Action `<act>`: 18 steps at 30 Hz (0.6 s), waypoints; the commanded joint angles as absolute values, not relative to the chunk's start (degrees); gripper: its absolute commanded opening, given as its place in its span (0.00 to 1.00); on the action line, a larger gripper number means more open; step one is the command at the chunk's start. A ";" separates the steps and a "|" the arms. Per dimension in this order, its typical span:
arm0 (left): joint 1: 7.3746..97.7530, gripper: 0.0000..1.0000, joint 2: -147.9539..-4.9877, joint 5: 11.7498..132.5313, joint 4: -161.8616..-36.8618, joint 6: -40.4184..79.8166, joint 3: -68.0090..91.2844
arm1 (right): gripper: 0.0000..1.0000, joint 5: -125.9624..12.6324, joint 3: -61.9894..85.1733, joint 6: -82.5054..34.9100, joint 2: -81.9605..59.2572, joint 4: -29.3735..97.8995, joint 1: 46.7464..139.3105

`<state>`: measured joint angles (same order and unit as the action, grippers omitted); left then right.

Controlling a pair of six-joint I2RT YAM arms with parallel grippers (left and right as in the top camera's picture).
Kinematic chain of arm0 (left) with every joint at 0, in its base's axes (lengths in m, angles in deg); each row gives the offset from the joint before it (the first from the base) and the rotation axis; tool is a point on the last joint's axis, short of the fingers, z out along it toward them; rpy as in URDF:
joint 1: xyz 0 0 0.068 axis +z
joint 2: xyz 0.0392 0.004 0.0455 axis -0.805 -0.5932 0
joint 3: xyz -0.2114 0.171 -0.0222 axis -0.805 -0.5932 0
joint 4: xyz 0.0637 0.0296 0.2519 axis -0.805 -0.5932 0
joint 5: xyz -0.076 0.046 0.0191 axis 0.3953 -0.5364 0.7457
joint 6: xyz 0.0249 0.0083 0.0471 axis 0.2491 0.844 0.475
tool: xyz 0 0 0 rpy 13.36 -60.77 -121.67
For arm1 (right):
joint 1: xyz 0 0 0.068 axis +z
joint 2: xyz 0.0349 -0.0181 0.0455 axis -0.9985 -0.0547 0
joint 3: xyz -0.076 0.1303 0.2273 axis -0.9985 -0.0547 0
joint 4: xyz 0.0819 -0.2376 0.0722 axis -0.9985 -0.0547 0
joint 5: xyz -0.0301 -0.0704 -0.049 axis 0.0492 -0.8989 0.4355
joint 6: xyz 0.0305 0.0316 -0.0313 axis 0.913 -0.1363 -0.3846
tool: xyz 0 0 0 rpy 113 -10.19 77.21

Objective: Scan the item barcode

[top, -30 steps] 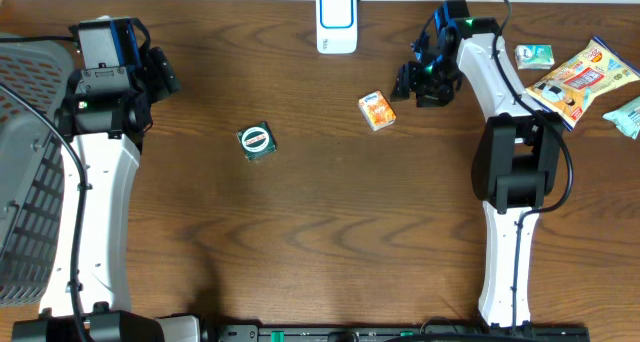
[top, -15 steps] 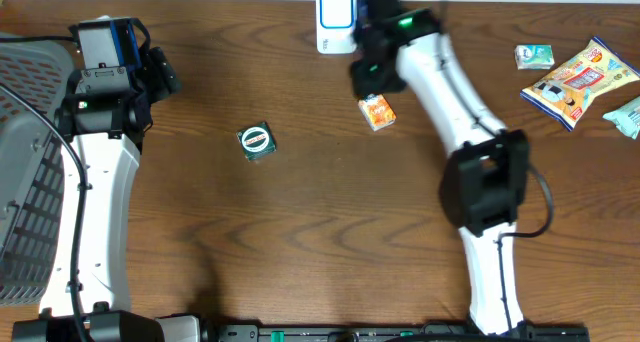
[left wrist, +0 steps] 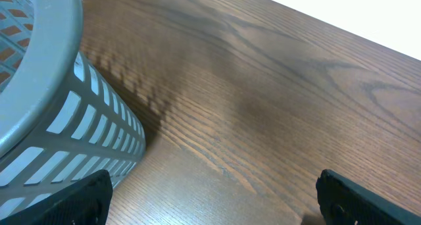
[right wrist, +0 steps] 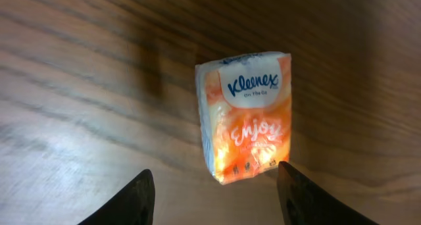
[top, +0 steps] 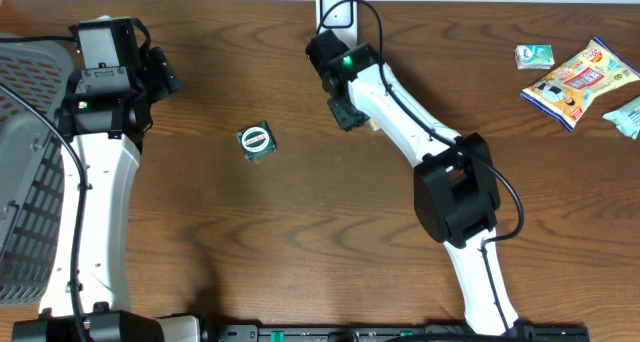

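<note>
The wooden table (top: 300,242) bears a tissue pack (right wrist: 247,126), green packet (top: 256,141), snack bags (top: 580,80) and basket (top: 20,182).

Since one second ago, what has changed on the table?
The right gripper swept left and now hovers open above the orange Kleenex tissue pack, not holding it. The pack, the left gripper and the small green square packet stayed put.

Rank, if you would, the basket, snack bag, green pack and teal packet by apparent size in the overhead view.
1. basket, though cut off by the frame.
2. snack bag.
3. green pack and teal packet: nearly alike, so unranked.
</note>
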<state>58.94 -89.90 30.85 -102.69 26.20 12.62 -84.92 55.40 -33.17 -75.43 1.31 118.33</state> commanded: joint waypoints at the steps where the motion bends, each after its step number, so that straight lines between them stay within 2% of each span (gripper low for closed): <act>1: 59.18 0.98 -90.27 30.31 -102.87 26.94 13.10 | 0.54 -87.69 51.54 -31.32 -76.10 3.98 118.02; 5: 59.18 0.98 -90.27 30.31 -102.87 26.92 13.10 | 0.53 -87.71 46.81 -31.58 -76.10 8.83 117.93; 7: 59.18 0.98 -90.27 30.31 -102.87 26.92 13.10 | 0.47 -87.71 44.76 -31.56 -76.10 11.37 117.98; 11: 59.18 0.98 -90.27 30.31 -102.87 26.92 13.10 | 0.15 -87.69 43.47 -31.58 -76.10 12.64 117.63; 12: 59.18 0.98 -90.27 30.31 -102.89 26.92 13.10 | 0.01 -87.67 43.47 -31.58 -76.10 12.68 117.52; 18: 59.18 0.98 -90.27 30.31 -102.87 26.92 13.10 | 0.01 -79.49 47.12 -33.70 -75.91 11.30 116.80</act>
<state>58.94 -89.90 30.85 -102.69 26.20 12.62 -88.00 45.04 -32.56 -75.21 12.15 117.56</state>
